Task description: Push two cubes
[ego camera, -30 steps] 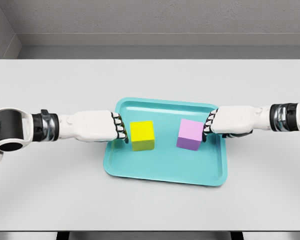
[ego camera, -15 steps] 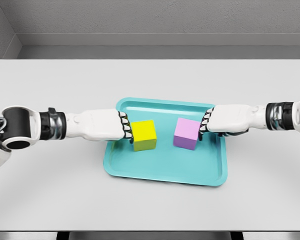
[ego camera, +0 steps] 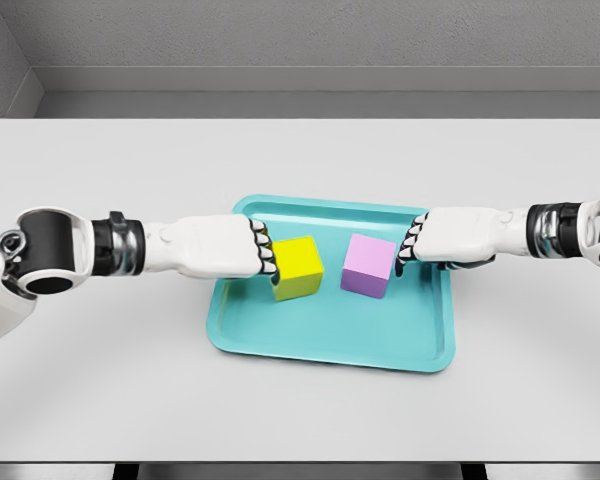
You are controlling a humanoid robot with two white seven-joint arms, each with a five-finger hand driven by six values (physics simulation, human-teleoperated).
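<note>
left hand clenched, knuckles pressed to yellow cube on its left side | right hand clenched, set against right side of pink cube | both cubes seated near each other, apart, inside teal tray on white table

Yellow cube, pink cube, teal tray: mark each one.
yellow cube (ego camera: 298,257): head view, on its top face.
pink cube (ego camera: 369,258): head view, on its top face.
teal tray (ego camera: 330,340): head view, on its bare floor near the front.

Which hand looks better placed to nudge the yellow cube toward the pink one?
Left hand: its curled fingers already sit against the yellow cube. The right hand is beyond the pink cube.
</note>
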